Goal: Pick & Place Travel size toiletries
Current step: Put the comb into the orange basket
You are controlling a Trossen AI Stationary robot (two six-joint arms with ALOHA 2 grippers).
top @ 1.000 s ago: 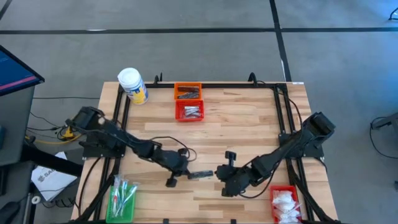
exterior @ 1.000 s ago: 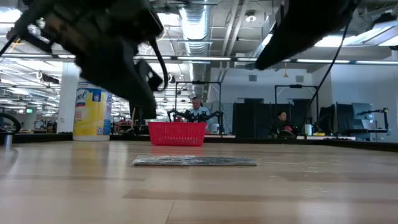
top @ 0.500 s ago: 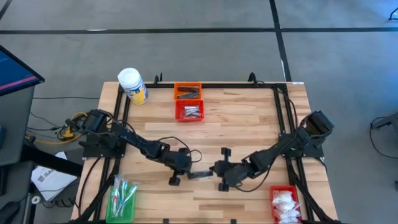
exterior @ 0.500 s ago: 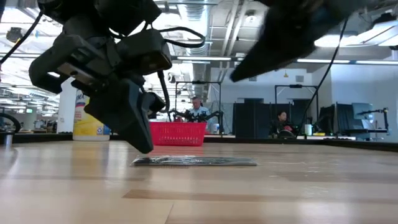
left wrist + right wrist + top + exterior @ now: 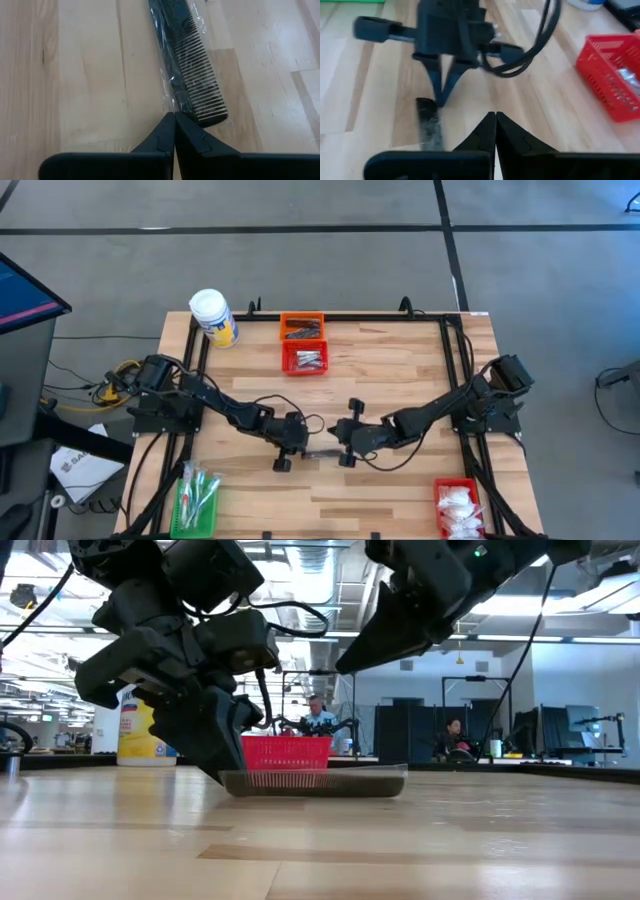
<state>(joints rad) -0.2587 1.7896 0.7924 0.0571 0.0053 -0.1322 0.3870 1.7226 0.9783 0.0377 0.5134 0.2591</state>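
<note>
While the wrapped black comb [image 5: 192,75] lies mid-bench, its near end meets the left end effector [image 5: 174,117], whose fingers are closed on the clear wrapper's edge; in the low view that end of the comb [image 5: 315,783] looks raised off the bench [image 5: 400,380]. The right end effector [image 5: 340,448] hovers just beside the comb's other end, fingers closed, holding nothing. The red basket [image 5: 305,359] holds foil sachets, the orange basket [image 5: 301,327] dark items, the green basket [image 5: 197,500] clear sticks, the corner red basket [image 5: 457,505] white packets.
</note>
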